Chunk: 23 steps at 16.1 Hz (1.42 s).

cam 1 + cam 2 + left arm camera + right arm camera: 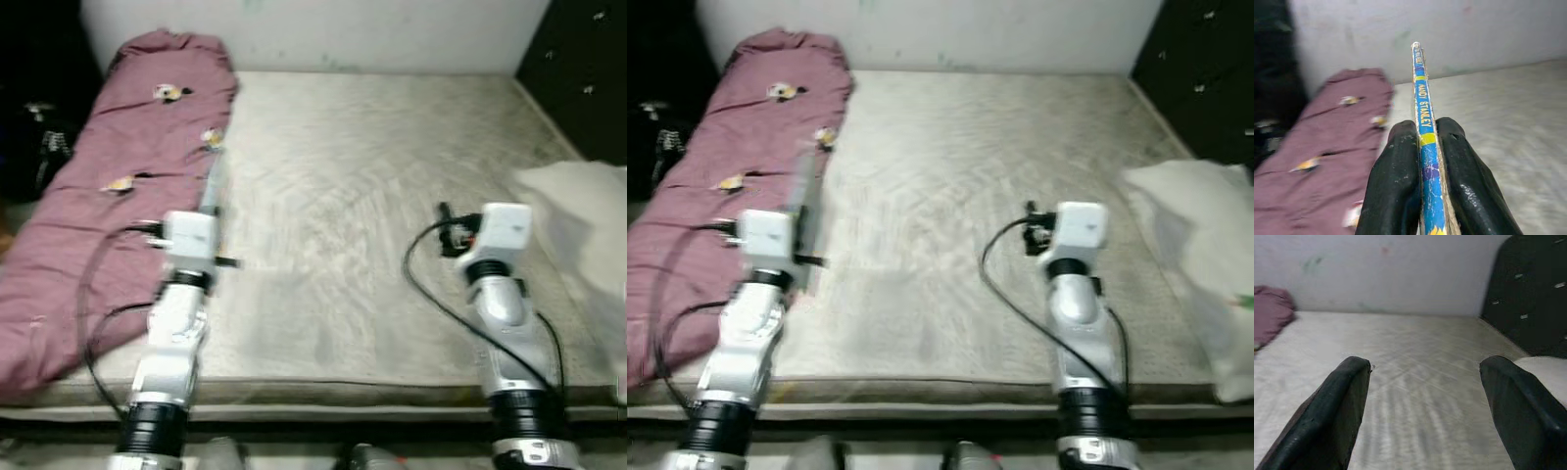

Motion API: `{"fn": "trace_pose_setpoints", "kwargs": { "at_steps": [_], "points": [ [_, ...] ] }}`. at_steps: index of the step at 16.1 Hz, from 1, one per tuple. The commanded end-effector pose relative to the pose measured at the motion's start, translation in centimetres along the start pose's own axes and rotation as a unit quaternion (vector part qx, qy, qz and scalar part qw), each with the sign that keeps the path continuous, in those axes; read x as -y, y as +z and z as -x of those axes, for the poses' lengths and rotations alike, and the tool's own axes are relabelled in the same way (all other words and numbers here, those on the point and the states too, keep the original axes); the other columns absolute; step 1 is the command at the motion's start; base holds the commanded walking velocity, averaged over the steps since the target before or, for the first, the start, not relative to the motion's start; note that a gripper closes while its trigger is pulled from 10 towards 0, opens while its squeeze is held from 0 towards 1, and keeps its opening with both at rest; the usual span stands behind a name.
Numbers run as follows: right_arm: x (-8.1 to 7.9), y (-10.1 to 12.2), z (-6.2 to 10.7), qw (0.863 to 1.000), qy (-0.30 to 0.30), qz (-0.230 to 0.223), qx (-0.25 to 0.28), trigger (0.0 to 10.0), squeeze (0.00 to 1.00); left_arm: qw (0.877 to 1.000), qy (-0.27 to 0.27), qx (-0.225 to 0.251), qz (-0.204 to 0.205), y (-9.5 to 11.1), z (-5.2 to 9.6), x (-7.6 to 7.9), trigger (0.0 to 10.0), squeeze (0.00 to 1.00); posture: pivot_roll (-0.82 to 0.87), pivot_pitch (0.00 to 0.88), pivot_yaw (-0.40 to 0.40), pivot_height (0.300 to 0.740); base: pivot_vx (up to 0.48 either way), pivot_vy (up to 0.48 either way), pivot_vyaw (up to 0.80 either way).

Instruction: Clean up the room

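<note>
My left gripper point(1425, 128) is shut on a thin book point(1422, 110) with a blue and yellow spine, held edge-on. From the head, the book point(213, 188) is a blurred upright strip over the left part of the bare mattress point(372, 176), beside a maroon blanket point(108, 206). My right gripper point(1425, 374) is open, nothing between its black fingers point(1344, 401), hovering over the mattress's right half. The right arm point(502, 284) reaches in from the bed's near edge.
A white pillow point(588, 230) lies at the mattress's right edge. A dark tufted headboard point(583, 69) stands at the far right, a pale wall point(323, 29) behind the bed. Dark clutter point(39, 147) sits to the left of the blanket.
</note>
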State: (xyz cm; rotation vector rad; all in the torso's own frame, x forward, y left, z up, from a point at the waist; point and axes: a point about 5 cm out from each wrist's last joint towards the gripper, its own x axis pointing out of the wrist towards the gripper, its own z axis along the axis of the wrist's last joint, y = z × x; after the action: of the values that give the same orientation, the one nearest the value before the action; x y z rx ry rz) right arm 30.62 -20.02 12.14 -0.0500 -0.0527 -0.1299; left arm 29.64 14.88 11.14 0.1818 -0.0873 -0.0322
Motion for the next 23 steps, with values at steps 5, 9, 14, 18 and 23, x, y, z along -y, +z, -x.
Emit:
{"fn": "trace_pose_setpoints", "kwargs": {
  "at_steps": [5,9,14,18,23],
  "points": [
    [-0.73,0.51,-0.06,1.0,0.019,-0.003,0.007,10.0,0.0,1.0,0.021,0.019,-0.004,0.64,-0.16,-1.14,10.0,0.0,-0.05,0.0,-0.011,0.74,0.0,-0.48,0.0],
    [-0.87,0.63,-0.06,1.0,0.025,0.006,0.007,10.0,0.0,1.0,0.023,0.018,-0.002,0.56,-0.12,-1.08,10.0,0.0,-0.05,0.0,-0.015,0.74,0.0,-0.48,0.0],
    [-0.83,0.62,-0.07,1.0,0.027,0.008,0.006,10.0,0.0,1.0,0.025,0.018,-0.001,0.55,-0.12,-1.08,10.0,0.0,-0.06,0.0,-0.015,0.74,0.0,-0.48,0.0],
    [-0.79,0.56,0.0,1.0,0.026,0.009,0.006,10.0,0.0,0.999,0.018,0.031,0.018,0.8,-0.07,-1.02,10.0,0.0,-0.06,0.0,-0.013,0.74,0.0,-0.12,0.0],
    [-0.8,0.55,0.03,1.0,0.026,0.009,0.005,10.0,0.0,0.999,0.008,0.041,0.026,1.04,0.03,-1.35,10.0,0.0,-0.06,0.0,-0.012,0.74,0.181,0.0,0.0]
  ]
}}
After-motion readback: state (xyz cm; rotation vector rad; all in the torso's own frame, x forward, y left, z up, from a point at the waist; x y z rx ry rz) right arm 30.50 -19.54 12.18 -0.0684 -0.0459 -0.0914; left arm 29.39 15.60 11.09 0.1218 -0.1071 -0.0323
